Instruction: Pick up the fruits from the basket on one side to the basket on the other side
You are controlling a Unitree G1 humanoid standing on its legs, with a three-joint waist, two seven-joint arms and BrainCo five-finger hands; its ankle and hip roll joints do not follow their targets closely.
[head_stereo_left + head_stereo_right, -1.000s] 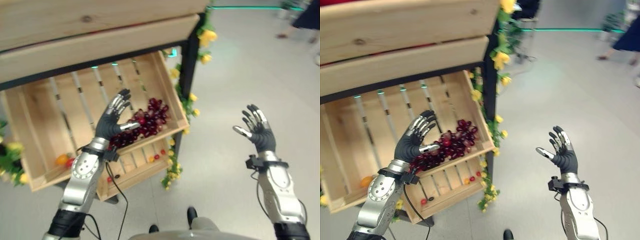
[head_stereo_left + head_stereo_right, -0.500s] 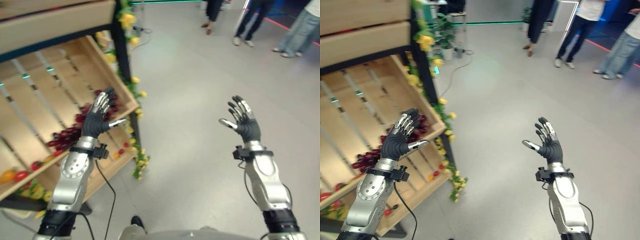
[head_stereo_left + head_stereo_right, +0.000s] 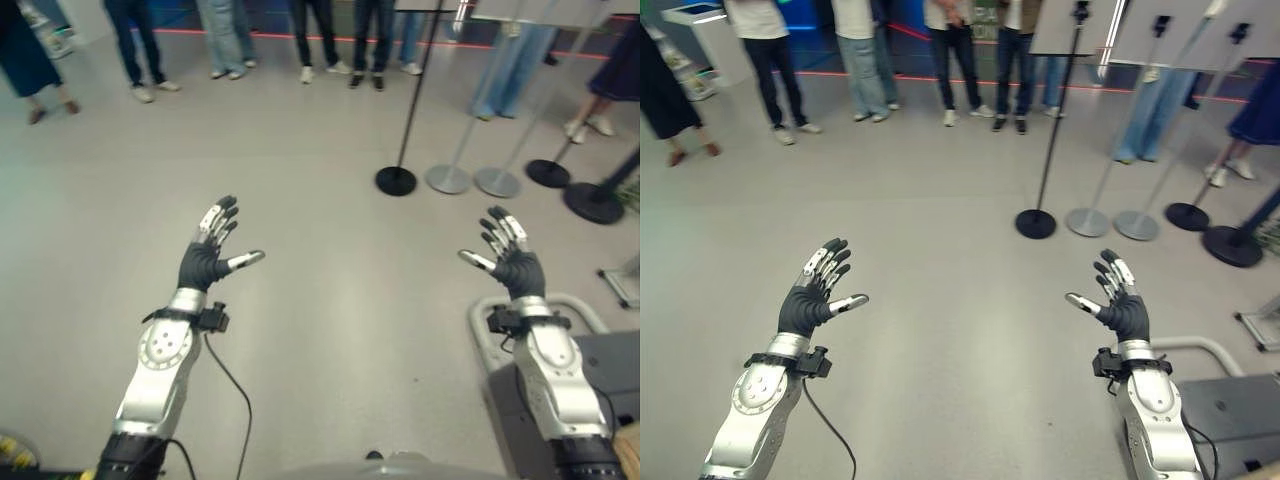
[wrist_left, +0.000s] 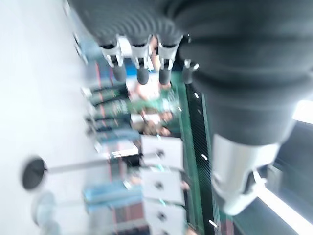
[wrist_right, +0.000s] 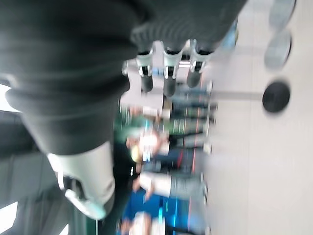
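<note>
While the left eye view is showing bare floor (image 3: 330,300) and bystanders' legs (image 3: 225,40) far off, the left hand (image 3: 205,262) and right hand (image 3: 512,262) are hovering spread and empty. Both wrist views are agreeing. No fruit or basket visible, so the transfer is probably still pending.

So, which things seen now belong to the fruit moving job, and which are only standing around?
For the job:
- left hand, open, holding nothing
- right hand, open, holding nothing
No fruit or basket is in front of the robot now.

Just around:
- black-base stand pole
- grey-base stands
- people standing at the far side
</note>
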